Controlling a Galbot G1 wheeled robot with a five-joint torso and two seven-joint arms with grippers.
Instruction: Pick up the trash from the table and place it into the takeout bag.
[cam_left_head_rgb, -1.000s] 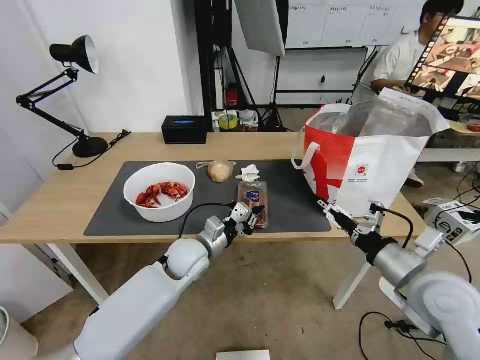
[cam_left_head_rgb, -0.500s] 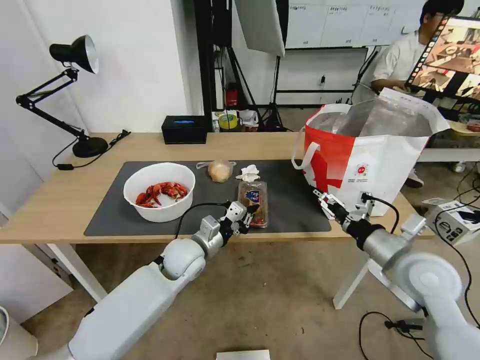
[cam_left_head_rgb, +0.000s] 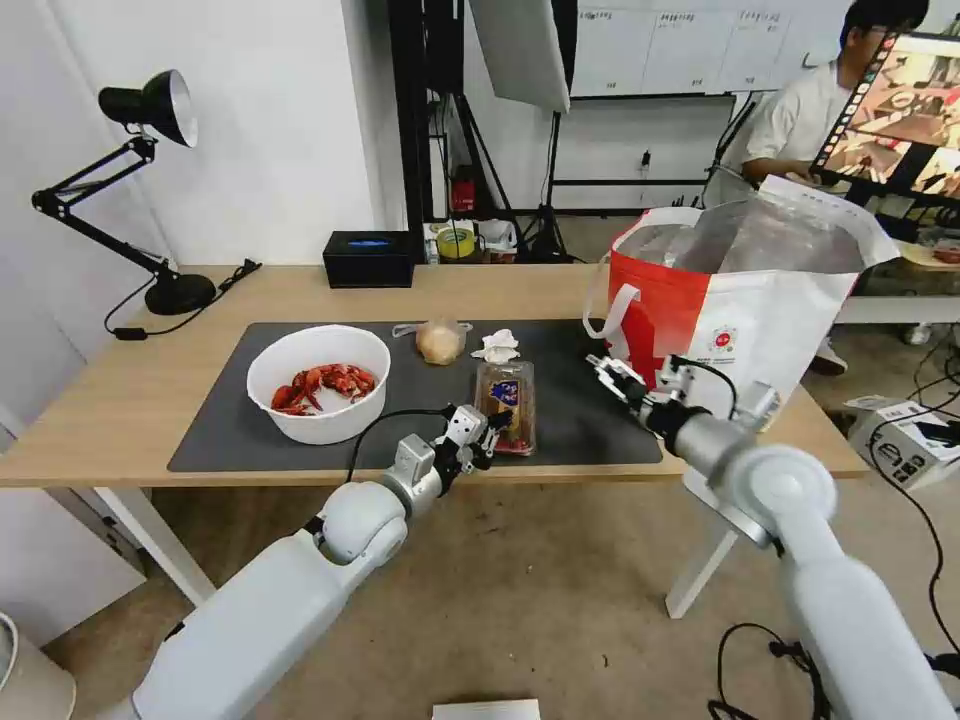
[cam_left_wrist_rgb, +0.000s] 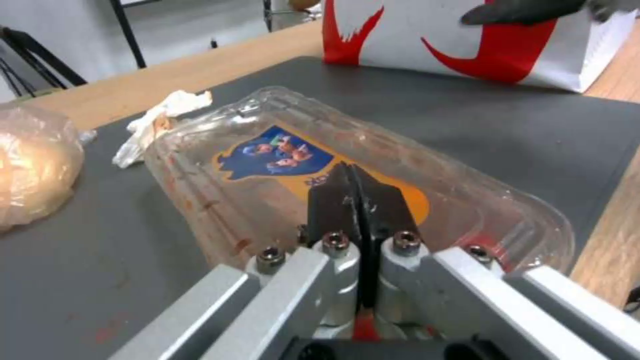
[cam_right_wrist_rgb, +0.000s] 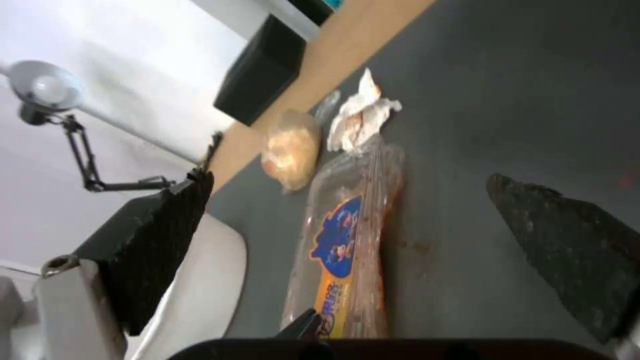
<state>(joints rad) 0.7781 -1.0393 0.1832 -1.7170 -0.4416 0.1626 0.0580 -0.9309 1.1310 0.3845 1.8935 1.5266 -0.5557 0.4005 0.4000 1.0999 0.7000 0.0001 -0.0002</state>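
**Right arm swings in over the mat; left end effector sits at the tomato tray**

Since the earlier frames the right end effector (cam_left_head_rgb: 606, 366) has travelled from the table's near right edge up and leftward, and now hangs over the dark mat (cam_left_head_rgb: 590, 420) just in front of the takeout bag (cam_left_head_rgb: 740, 300), right of centre in the head view. Its fingers are spread apart, as the right wrist view shows, with nothing between them. The left end effector (cam_left_head_rgb: 497, 425) has slipped slightly leftward and sits at the near end of the clear tomato tray (cam_left_head_rgb: 505, 395), low centre of the frame. In the left wrist view its black fingers (cam_left_wrist_rgb: 357, 200) are pressed together over the tray's labelled lid; whether they pinch the plastic cannot be told. The tray lies flat on the mat. Above it lie the crumpled tissue (cam_left_head_rgb: 497, 347) and the bagged bun (cam_left_head_rgb: 440, 341), and the white bowl of crayfish shells (cam_left_head_rgb: 318, 383) stands at centre left. The bag stands upright on the table (cam_left_head_rgb: 120, 400) at upper right, its mouth open.
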